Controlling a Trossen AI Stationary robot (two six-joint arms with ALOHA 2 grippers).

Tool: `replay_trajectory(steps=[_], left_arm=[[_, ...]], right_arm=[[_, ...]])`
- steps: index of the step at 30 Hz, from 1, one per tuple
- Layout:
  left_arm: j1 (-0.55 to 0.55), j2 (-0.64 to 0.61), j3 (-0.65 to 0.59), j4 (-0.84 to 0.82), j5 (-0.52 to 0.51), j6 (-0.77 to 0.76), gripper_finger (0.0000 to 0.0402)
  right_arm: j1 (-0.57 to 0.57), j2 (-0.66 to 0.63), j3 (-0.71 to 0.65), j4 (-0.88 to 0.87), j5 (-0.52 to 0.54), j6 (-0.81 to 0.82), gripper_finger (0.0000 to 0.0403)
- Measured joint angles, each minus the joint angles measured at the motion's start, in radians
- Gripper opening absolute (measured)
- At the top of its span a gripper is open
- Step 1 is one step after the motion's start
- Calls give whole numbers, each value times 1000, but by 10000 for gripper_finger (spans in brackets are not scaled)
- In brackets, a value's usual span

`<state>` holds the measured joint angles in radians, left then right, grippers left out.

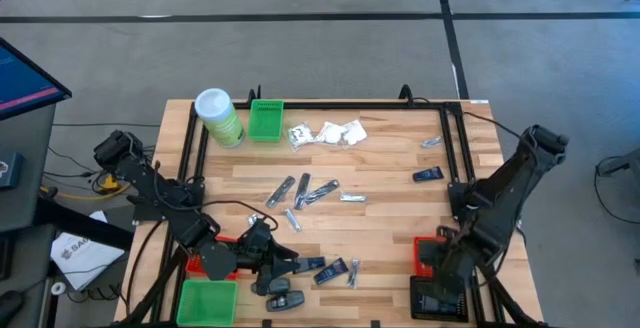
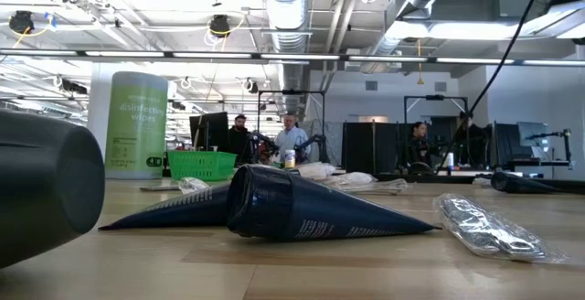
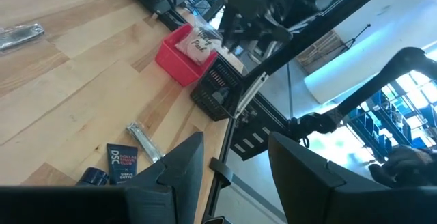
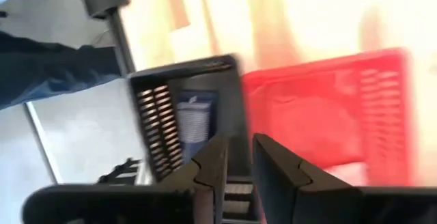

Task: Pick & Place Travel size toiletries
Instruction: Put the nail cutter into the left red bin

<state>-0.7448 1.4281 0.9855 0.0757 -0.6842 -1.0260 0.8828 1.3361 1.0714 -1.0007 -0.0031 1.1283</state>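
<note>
The right pincer (image 4: 235,157), fingers slightly parted and apparently empty, hangs over the black bin (image 4: 188,118), where a blue-white packet (image 4: 196,121) lies. Lift clear before swinging, avoiding the adjacent red bin (image 4: 328,108). The left pincer (image 3: 232,162) waits part-open. Remaining toiletries (image 1: 305,193) lie mid-tabletop (image 1: 390,183).

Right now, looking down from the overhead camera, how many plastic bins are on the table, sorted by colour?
Green bins: 2
Red bins: 2
Black bin: 1
Total: 5
</note>
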Motion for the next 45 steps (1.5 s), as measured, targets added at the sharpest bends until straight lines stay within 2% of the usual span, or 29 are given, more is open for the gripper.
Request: replay_trajectory(steps=[10, 15, 21, 28, 35, 39, 45], left_arm=[[0, 0, 0, 3, -2, -9, 159], [0, 0, 0, 3, -13, -10, 159], [0, 0, 0, 4, -29, -9, 159], [39, 0, 0, 1, -23, -2, 159], [155, 0, 0, -61, 115, -2, 159], [228, -1, 0, -111, 207, -3, 159], [335, -1, 0, -164, 331, 23, 159]], right_arm=[[-233, -98, 0, -243, 48, -228, 64], [-364, -131, 0, -269, 66, -322, 64], [-505, -146, 0, -171, 79, -443, 64], [-635, -134, 0, 83, 54, -555, 64], [-738, -98, 2, 304, -38, -618, 64], [-779, -70, 2, 356, -82, -677, 64], [-833, 10, -2, 334, -138, -815, 64]])
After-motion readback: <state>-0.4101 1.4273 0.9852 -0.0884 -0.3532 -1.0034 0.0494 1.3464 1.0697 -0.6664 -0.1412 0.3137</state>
